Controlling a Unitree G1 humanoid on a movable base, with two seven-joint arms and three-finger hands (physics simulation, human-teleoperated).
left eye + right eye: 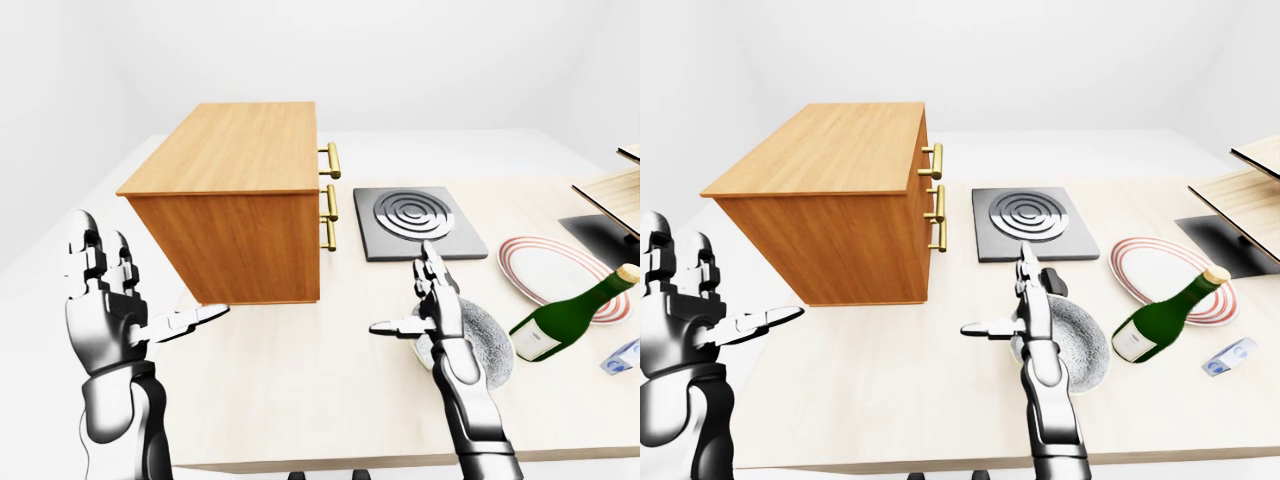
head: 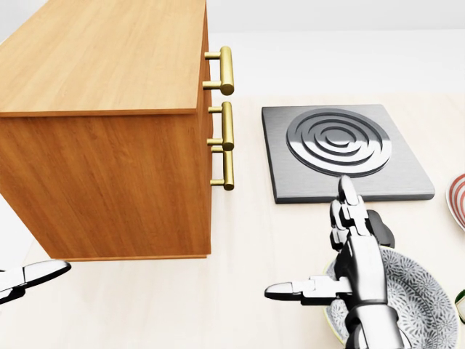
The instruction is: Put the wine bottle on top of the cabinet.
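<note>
- Two silver five-finger hands are hanging over the pale tabletop [image 1: 300,400] — the right hand [image 1: 432,318] with fingers spread wide and thumb pointing to the view's left, holding nothing.
- The left hand [image 1: 105,305] is standing equally wide open at the left-eye view's left, gripping nothing.
- Just below the right hand, a grey patterned bowl [image 1: 1080,345] is sitting on the table.
- The green glass wine bottle [image 1: 568,317] is lying tilted to the right of that bowl, its neck resting over a red-rimmed white plate [image 1: 545,262].
- The light wooden cabinet [image 1: 240,200] with brass handles is standing at upper left — its top bare — beside a square grey hob [image 2: 338,149].
</note>
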